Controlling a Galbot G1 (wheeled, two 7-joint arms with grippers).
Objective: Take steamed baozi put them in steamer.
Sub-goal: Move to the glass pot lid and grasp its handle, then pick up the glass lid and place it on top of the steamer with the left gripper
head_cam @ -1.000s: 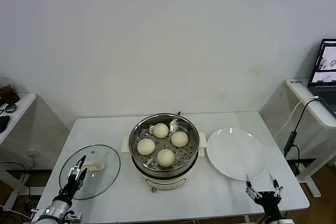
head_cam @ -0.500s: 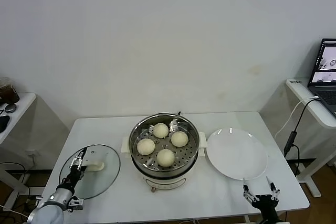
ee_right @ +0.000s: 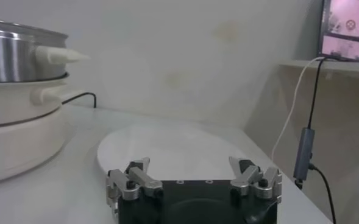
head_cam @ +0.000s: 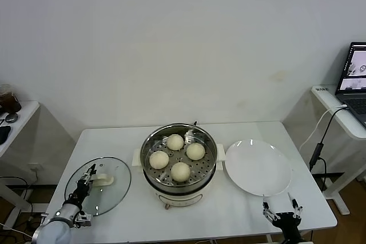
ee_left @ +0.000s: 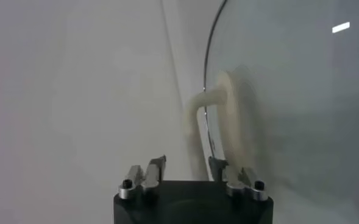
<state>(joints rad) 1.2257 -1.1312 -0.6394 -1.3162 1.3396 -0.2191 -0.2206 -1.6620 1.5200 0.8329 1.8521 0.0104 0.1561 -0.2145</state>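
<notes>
My left claw hangs low over the near left part of the white table, right at the glass lid; in the left wrist view its fingers stand partly drawn in with a gap between them, and the lid's cream handle reaches in between the fingers, not yet clamped. Whether the tips touch the lid I cannot tell. Beyond the lid, toward the table's middle, stands the steamer, its steel pot on a white base, and on the perforated tray inside sit the four steamed baozi, close together but apart from one another. My right claw waits at the near right edge of the table, fingers spread wide and holding nothing; just ahead of it lies the white plate, bare, beside the steamer. Farther off to that side, on another desk, a laptop stands open with a cable hanging down.
</notes>
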